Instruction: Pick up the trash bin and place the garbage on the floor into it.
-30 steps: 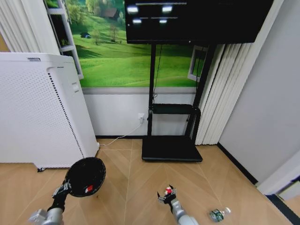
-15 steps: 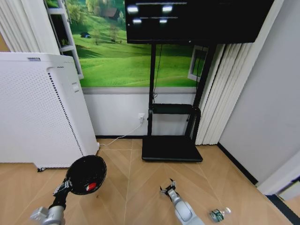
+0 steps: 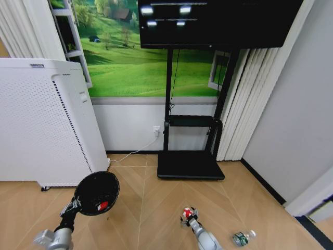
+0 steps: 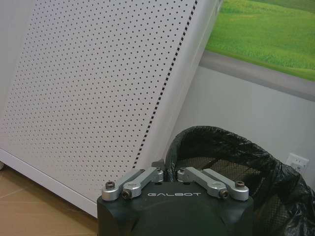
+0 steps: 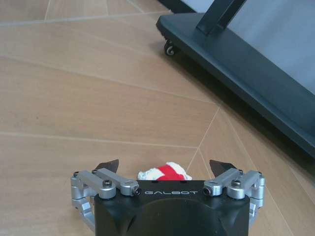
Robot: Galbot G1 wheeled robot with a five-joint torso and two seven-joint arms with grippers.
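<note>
The right gripper [image 5: 165, 169] is held spread, one red-and-white piece [image 5: 164, 173] centred between its jaws. The trash bin [image 3: 97, 192] is pinched at its rim by the left gripper [image 4: 171, 173].

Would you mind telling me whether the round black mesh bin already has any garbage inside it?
Yes: the round black mesh bin, held by the left claw, has one red piece showing inside it in the head view.
</note>
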